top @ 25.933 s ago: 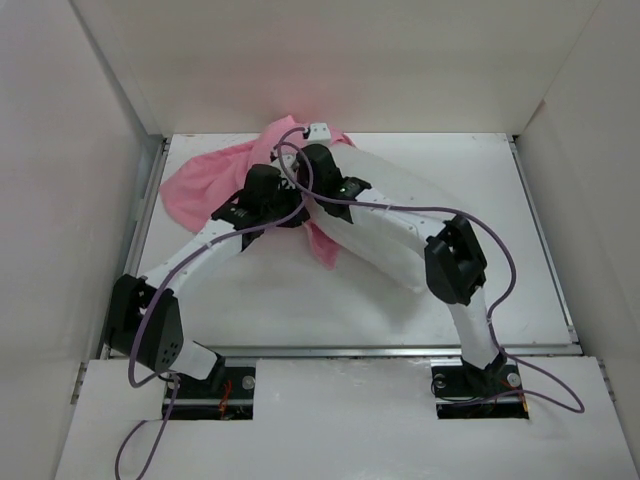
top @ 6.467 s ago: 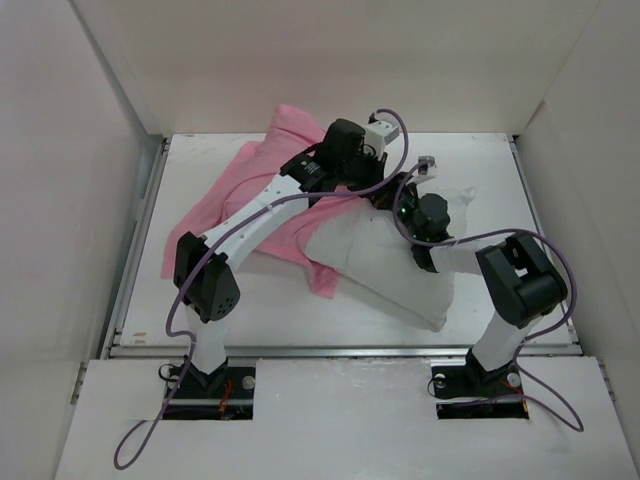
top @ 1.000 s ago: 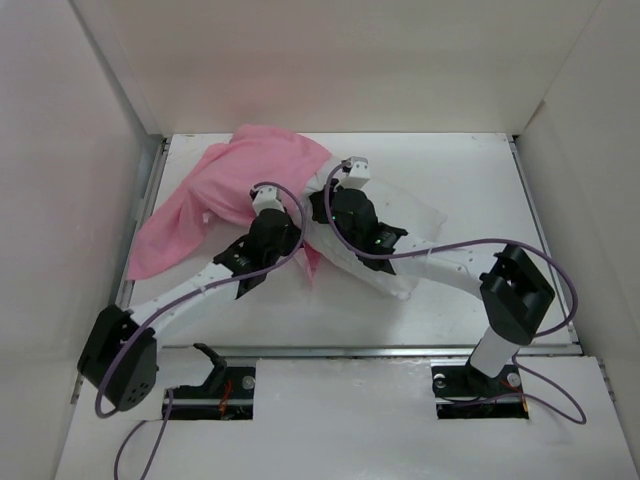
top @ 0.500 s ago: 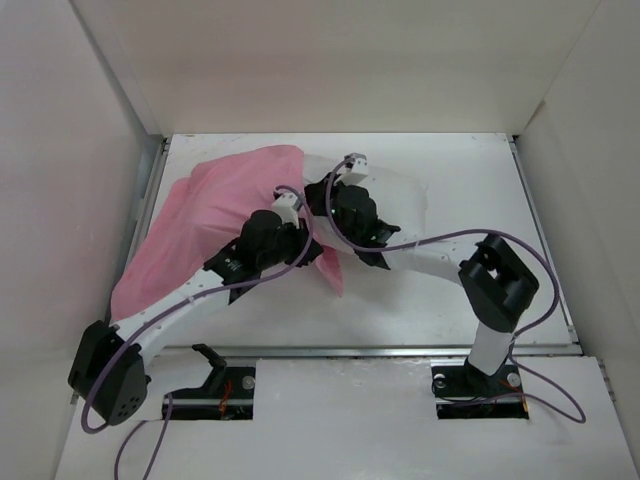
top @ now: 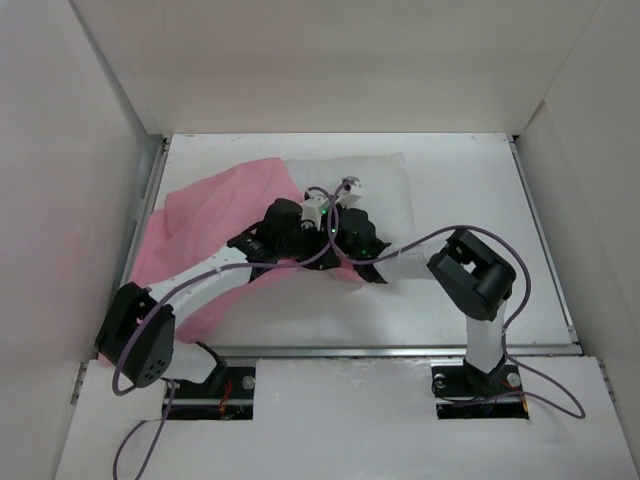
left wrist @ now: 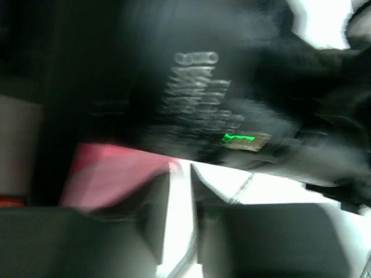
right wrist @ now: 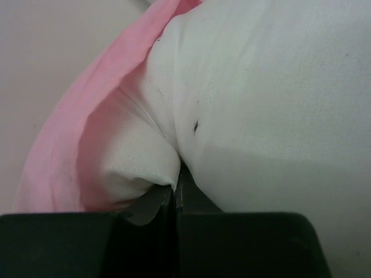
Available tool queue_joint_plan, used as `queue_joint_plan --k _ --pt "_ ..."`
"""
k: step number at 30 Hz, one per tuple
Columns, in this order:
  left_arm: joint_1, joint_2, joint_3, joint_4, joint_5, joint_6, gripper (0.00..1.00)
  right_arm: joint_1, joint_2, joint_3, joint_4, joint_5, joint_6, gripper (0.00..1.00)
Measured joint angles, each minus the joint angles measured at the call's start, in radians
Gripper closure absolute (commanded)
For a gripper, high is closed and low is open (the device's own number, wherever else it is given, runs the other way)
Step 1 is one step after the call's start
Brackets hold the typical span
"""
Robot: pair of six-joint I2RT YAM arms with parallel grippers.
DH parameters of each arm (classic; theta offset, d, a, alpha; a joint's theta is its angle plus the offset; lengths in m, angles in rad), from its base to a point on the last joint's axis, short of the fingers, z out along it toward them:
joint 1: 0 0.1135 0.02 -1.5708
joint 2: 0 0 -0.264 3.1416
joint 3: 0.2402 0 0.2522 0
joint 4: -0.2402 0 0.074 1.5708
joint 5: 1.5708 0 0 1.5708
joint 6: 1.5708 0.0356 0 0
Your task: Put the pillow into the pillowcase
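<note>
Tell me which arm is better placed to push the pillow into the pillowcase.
Right, probably: the right gripper is shut on the pillow at the pillowcase edge; what the left gripper holds is too blurred to tell.

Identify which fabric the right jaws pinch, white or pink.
The white pillow: a fold of it is clamped between the shut right jaws; the pink pillowcase only drapes alongside.

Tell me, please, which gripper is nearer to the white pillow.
Right. The right gripper is shut on a fold of the pillow. The left gripper is slightly open close beside it, at the pillowcase edge; whether it touches the pillow is too blurred to tell.
</note>
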Motion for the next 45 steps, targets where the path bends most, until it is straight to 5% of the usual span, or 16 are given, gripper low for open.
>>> queue_joint_plan --k 4,8,9,10,16,17,21,29,33,37,45 --pt "-0.033 0.008 0.078 -0.041 0.105 0.006 0.46 -0.006 -0.034 -0.05 0.0 -0.04 0.003 0.78" --pt "-0.059 -0.029 0.139 -0.111 0.131 0.018 0.37 -0.019 -0.127 -0.115 -0.022 -0.081 -0.009 0.49" --pt "-0.061 -0.043 0.158 -0.122 0.125 0.023 0.09 -0.024 -0.15 -0.126 -0.032 -0.092 -0.01 0.44" --pt "-0.061 -0.058 0.177 -0.133 0.122 0.032 0.0 -0.031 -0.173 -0.136 -0.053 -0.102 -0.014 0.41" --pt "-0.069 -0.116 0.322 -0.262 -0.054 0.044 0.0 -0.097 -0.319 -0.149 -0.185 -0.169 -0.071 0.28" --pt "-0.075 -0.117 0.351 -0.291 -0.093 0.033 0.0 -0.105 -0.346 -0.149 -0.224 -0.16 -0.088 0.15" --pt "-0.043 -0.118 0.465 -0.367 -0.34 -0.008 0.0 -0.144 -0.463 -0.15 -0.362 -0.084 -0.13 0.0" --pt "0.133 0.109 0.653 -0.494 -0.675 -0.056 0.08 -0.237 -0.566 -0.061 -0.579 0.046 -0.209 0.0" --pt "0.14 0.276 0.704 -0.552 -0.705 -0.029 0.26 -0.31 -0.517 -0.003 -0.647 0.058 -0.24 0.0" --pt "0.138 0.395 0.769 -0.646 -0.772 -0.017 0.55 -0.348 -0.457 0.034 -0.697 0.038 -0.267 0.0" --pt "0.138 0.422 0.819 -0.743 -0.897 -0.055 0.6 -0.363 -0.41 0.053 -0.734 0.006 -0.289 0.0"
